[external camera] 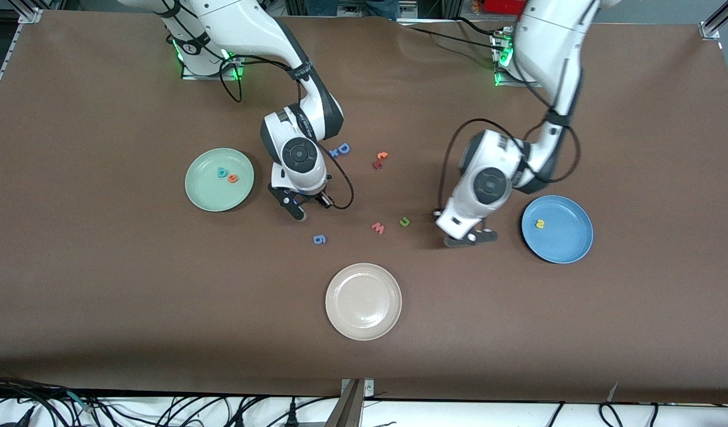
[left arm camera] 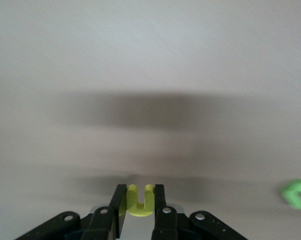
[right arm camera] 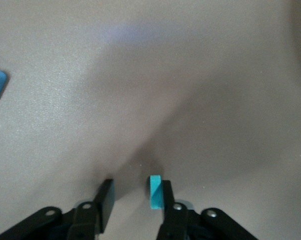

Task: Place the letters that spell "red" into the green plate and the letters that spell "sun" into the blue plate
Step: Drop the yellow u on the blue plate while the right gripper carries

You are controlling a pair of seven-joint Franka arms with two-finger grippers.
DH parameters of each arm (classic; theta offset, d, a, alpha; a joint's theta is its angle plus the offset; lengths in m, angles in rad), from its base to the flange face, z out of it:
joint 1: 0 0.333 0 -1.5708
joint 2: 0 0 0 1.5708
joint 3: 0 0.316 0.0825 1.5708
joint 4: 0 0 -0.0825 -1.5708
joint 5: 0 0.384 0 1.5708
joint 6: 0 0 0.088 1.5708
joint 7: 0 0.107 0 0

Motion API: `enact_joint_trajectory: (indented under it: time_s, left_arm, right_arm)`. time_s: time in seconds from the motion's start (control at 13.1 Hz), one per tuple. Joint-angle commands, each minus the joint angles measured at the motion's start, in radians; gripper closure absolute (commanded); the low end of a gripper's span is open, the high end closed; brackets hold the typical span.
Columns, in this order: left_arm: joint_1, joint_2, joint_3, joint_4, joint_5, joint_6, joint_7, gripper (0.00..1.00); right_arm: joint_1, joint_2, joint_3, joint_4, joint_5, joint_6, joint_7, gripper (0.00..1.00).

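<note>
the left gripper [left arm camera: 139,212], low over the brown table [external camera: 102,296] between the small green foam "n" [external camera: 404,222] and the round medium-blue plate [external camera: 568,249], is clamped on the tiny yellow foam "u" [left arm camera: 140,201], a light, squashy piece best pinched across its side edges as here. the right gripper [right arm camera: 135,200], down by the round pale mint-green plate [external camera: 203,193], has its jaws apart with the small teal foam "r" [right arm camera: 155,191] against one finger, not yet pinched. the front view hides both held letters under the wrists, and the letters lying in the plates are too small to read surely.
</note>
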Motion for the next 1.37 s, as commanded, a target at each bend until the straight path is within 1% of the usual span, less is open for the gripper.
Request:
enact_joint_trajectory:
  time_s: [0.0, 0.08, 0.15, 0.23, 0.38, 0.53, 0.68, 0.84, 0.91, 0.99, 1.06, 1.14, 1.29]
  left_arm:
    - [0.068, -0.061, 0.088, -0.031, 0.027, -0.048, 0.377, 1.0]
    - [0.091, -0.061, 0.129, -0.031, 0.023, -0.048, 0.518, 1.0]
    - [0.111, -0.061, 0.148, -0.032, 0.023, -0.048, 0.614, 1.0]
    - [0.139, -0.061, 0.154, -0.032, 0.024, -0.048, 0.698, 1.0]
    - [0.176, -0.058, 0.183, -0.032, 0.024, -0.048, 0.887, 1.0]
    - [0.222, -0.048, 0.188, -0.032, 0.027, -0.047, 1.001, 1.0]
    - [0.243, -0.019, 0.189, -0.029, 0.029, -0.035, 1.06, 1.0]
    - [0.254, 0.011, 0.189, -0.029, 0.027, 0.007, 1.061, 0.99]
    - [0.254, 0.02, 0.189, -0.031, 0.024, 0.011, 1.061, 0.9]
    - [0.254, 0.026, 0.189, -0.031, 0.023, 0.011, 1.052, 0.67]
    - [0.253, 0.028, 0.189, -0.031, 0.023, 0.011, 1.054, 0.06]
    - [0.253, 0.025, 0.188, -0.029, 0.024, 0.01, 1.06, 0.0]
    - [0.246, 0.014, 0.186, -0.022, 0.023, -0.005, 1.051, 0.0]
  right_arm:
    - [0.007, -0.007, -0.003, -0.02, 0.015, -0.047, 0.012, 0.77]
    - [0.008, -0.015, -0.003, -0.02, 0.015, -0.059, 0.012, 0.89]
    - [0.008, -0.018, -0.003, -0.02, 0.013, -0.066, 0.01, 0.98]
    - [0.008, -0.018, -0.003, -0.018, 0.013, -0.067, 0.006, 1.0]
    - [0.008, -0.021, -0.004, -0.012, 0.012, -0.076, -0.005, 1.0]
    - [0.005, -0.053, -0.018, -0.003, 0.01, -0.11, -0.034, 1.0]
    - [0.005, -0.108, -0.079, -0.004, 0.01, -0.209, -0.156, 1.0]
    - [0.005, -0.165, -0.165, -0.009, 0.01, -0.301, -0.316, 1.0]
    - [0.004, -0.185, -0.203, -0.015, 0.012, -0.34, -0.38, 1.0]
    - [0.004, -0.202, -0.235, -0.021, 0.012, -0.378, -0.428, 1.0]
    - [0.004, -0.206, -0.271, -0.038, 0.012, -0.397, -0.485, 1.0]
    - [0.004, -0.21, -0.314, -0.072, 0.012, -0.398, -0.575, 1.0]
    - [0.002, -0.213, -0.39, -0.127, 0.013, -0.389, -0.748, 1.0]
